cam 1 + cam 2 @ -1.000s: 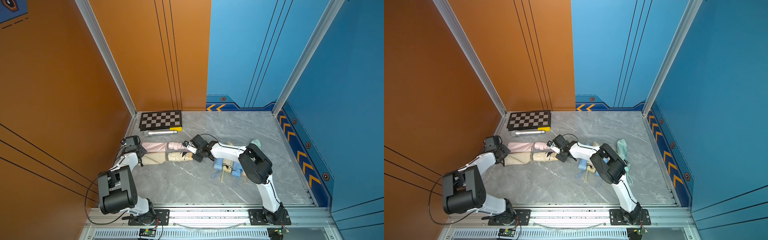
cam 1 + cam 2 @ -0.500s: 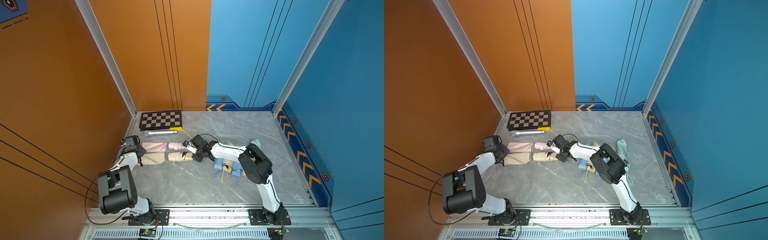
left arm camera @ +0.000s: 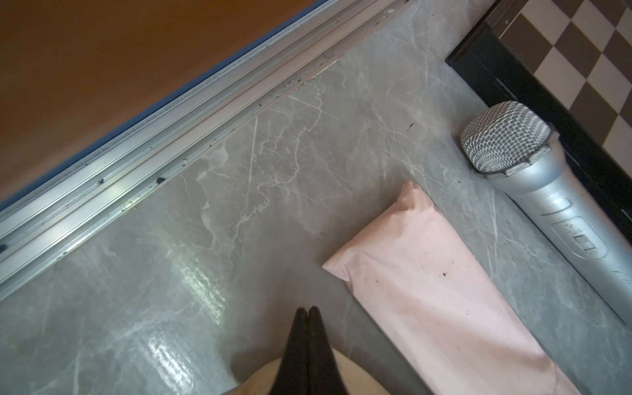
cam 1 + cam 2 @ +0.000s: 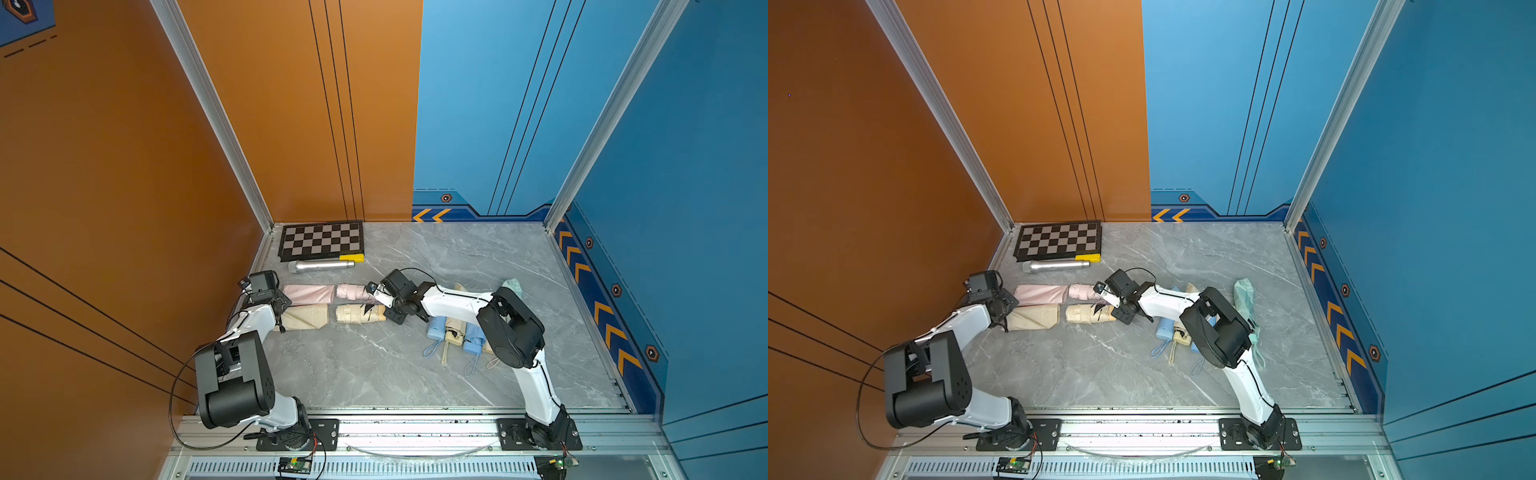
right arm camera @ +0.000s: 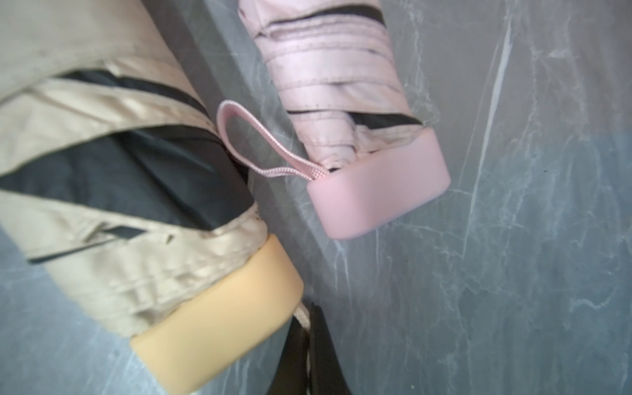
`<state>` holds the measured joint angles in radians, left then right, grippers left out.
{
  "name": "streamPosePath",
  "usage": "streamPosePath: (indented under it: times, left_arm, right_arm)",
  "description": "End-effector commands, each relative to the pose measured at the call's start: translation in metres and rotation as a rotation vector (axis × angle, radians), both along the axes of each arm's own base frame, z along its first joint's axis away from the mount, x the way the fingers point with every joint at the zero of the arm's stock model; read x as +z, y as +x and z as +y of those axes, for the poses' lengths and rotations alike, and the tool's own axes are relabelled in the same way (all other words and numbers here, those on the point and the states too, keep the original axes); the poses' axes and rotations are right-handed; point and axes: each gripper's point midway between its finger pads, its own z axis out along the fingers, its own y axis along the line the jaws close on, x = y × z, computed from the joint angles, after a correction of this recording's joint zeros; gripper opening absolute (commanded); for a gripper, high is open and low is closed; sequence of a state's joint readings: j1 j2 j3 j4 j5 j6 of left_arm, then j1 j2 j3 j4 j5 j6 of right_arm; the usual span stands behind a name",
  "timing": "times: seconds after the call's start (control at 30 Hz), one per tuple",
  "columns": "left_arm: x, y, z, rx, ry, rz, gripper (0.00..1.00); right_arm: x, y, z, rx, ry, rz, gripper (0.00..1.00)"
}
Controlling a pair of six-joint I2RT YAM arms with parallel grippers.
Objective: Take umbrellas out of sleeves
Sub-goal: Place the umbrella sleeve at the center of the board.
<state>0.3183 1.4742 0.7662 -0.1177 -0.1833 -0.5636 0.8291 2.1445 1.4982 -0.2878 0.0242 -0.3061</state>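
A cream umbrella (image 4: 357, 313) (image 5: 119, 205) lies just right of its cream sleeve (image 4: 305, 318), with a small gap between them. My right gripper (image 4: 385, 311) (image 5: 309, 309) is shut on the cream umbrella's wrist cord (image 5: 302, 314), beside its tan handle (image 5: 222, 325). At the sleeve's left end my left gripper (image 4: 282, 309) (image 3: 307, 309) is shut, with cream fabric round the base of its fingers. Behind them a pink umbrella (image 4: 353, 292) (image 5: 335, 85) lies right of the pink sleeve (image 4: 309, 294) (image 3: 427, 284).
A silver microphone (image 4: 320, 266) (image 3: 533, 178), a yellow block (image 4: 351, 257) and a checkerboard (image 4: 320, 241) lie at the back left. Several blue and cream sleeved umbrellas (image 4: 453, 332) lie under my right arm, with a mint one (image 4: 1244, 291) behind it. The wall rail (image 3: 102, 191) runs close to my left gripper.
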Motion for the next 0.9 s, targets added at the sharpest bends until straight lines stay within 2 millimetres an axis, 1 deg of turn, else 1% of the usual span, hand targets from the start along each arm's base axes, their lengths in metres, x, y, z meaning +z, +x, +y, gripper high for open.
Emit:
streamPosePath:
  times: [0.0, 0.23, 0.57, 0.87]
  left_arm:
    - [0.0028, -0.0014, 0.0086, 0.009, 0.031, 0.027, 0.0]
    - [0.011, -0.0027, 0.0098, 0.017, 0.039, 0.017, 0.0]
    - [0.0035, -0.0045, 0.0102, 0.021, 0.034, 0.039, 0.0]
    - [0.003, -0.0047, 0.0106, 0.027, 0.032, 0.039, 0.0]
  right_arm:
    - [0.0169, 0.0006, -0.0097, -0.018, -0.003, -0.012, 0.03]
    - [0.0269, 0.0004, -0.0028, -0.015, 0.034, -0.008, 0.04]
    - [0.0241, -0.0019, -0.001, -0.014, 0.032, -0.003, 0.08]
    - [0.0264, -0.0039, 0.0001, -0.014, 0.031, -0.008, 0.14]
